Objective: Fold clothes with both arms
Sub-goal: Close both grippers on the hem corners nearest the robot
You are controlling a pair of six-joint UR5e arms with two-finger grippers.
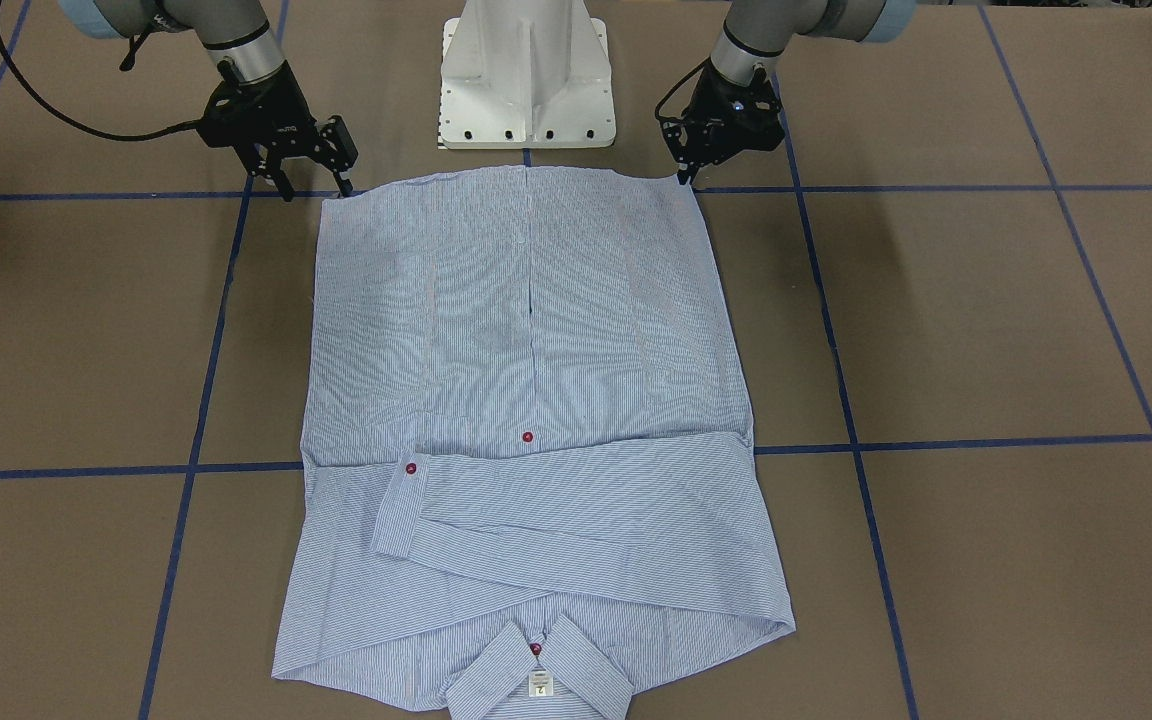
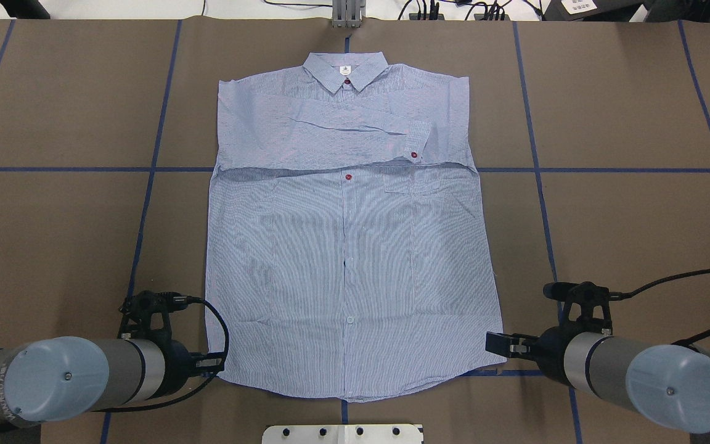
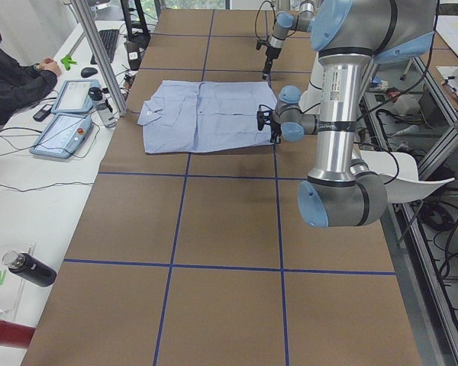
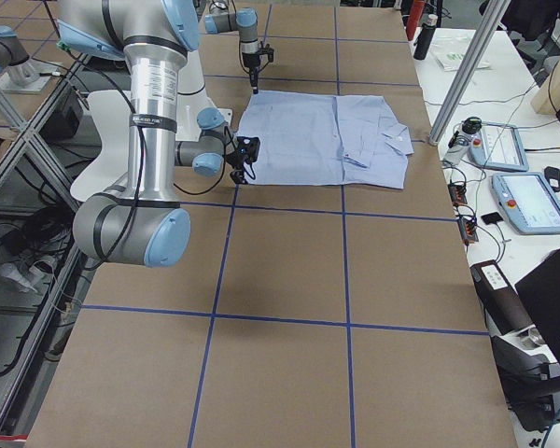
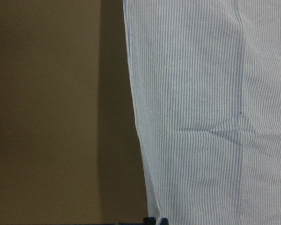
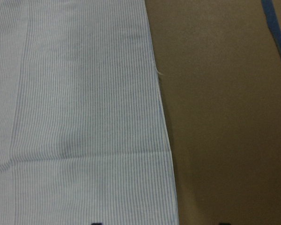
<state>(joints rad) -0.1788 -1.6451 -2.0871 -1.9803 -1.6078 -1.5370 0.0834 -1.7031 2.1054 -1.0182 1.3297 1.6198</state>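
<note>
The striped blue-and-white shirt [image 1: 526,350] [image 2: 349,246] lies flat on the brown table. Its collar points away from the robot and its sleeves are folded across the chest. My left gripper [image 1: 684,178] [image 2: 216,364] sits at the near hem corner on its side. In the left wrist view its tips [image 5: 157,220] are pressed together on the shirt edge [image 5: 201,117]. At the other near hem corner my right gripper [image 1: 316,188] [image 2: 497,344] is open. In the right wrist view its tips straddle the shirt's side edge [image 6: 84,117].
The white pedestal base [image 1: 526,80] stands just behind the hem, between the arms. Blue tape lines [image 2: 145,185] cross the table. In the exterior left view a seated person [image 3: 8,76] and control tablets [image 3: 65,122] are beyond the collar end.
</note>
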